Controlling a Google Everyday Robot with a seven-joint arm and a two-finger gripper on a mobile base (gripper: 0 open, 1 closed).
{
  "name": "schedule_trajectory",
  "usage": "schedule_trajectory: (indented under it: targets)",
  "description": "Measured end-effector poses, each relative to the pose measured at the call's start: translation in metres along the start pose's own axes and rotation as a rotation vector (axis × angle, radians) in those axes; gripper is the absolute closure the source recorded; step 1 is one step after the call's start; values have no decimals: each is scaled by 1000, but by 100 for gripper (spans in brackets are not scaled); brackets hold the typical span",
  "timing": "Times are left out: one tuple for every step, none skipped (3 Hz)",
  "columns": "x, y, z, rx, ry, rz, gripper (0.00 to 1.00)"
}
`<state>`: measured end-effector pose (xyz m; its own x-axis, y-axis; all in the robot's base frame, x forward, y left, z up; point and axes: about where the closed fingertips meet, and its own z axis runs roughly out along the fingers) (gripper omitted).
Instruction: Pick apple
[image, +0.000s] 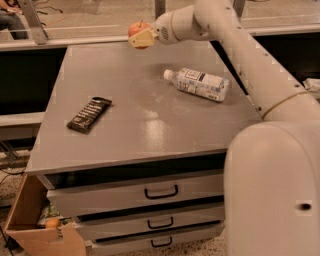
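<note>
The apple (136, 26), small, round and reddish-orange, is at the far edge of the grey table (150, 135), near the top middle of the camera view. My gripper (139, 36) reaches in from the right on the long white arm and is shut on the apple. One yellowish finger (143, 38) covers the apple's lower front. The apple appears held slightly above the tabletop.
A plastic bottle (198, 83) lies on its side at the table's right. A dark snack bar (89, 114) lies at the left. Drawers (160, 192) sit under the tabletop. An open cardboard box (30, 225) with a small orange thing (52, 223) stands at the lower left.
</note>
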<state>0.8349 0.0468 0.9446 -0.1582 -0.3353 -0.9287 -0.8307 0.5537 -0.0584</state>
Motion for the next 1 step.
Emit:
schedule_trajectory:
  targets:
    - [0,9,-2,-32,-10,0,100]
